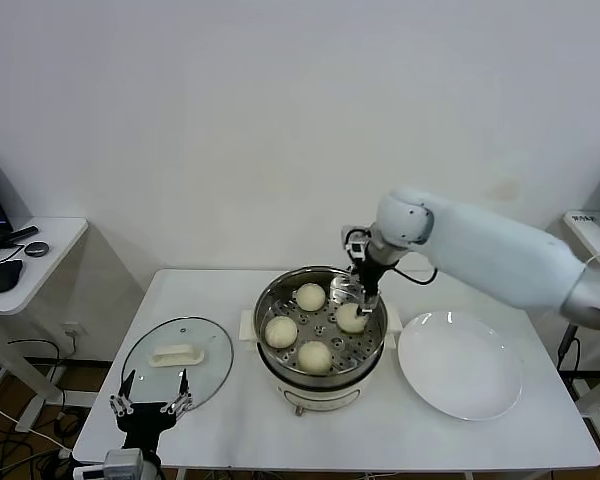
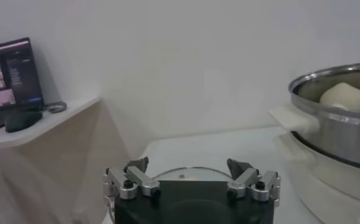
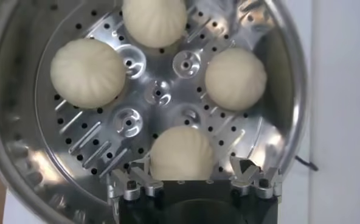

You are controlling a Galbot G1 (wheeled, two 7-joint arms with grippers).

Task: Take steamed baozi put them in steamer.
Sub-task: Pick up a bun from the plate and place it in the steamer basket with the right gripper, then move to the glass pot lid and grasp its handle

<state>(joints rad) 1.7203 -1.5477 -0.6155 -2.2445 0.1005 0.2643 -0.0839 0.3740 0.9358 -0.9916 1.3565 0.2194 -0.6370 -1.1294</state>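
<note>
The steamer (image 1: 264, 302) stands mid-table, a shiny steel pot on a cream base. Several cream-white baozi lie on its perforated tray (image 3: 160, 92). My right gripper (image 1: 359, 300) reaches down into the pot over the right-hand baozi (image 1: 351, 318). In the right wrist view its fingers (image 3: 244, 172) stand open on either side of that baozi (image 3: 181, 152), which rests on the tray. My left gripper (image 1: 150, 405) waits open at the table's near left edge, by the glass lid. The left wrist view shows the left gripper (image 2: 189, 169) with nothing in it, and the steamer (image 2: 341, 131) off to one side.
A flat white plate (image 1: 460, 362) lies right of the steamer with nothing on it. The glass lid (image 1: 177, 358) with a white handle lies to the left. A side table (image 1: 25, 268) with a mouse and a screen stands further left.
</note>
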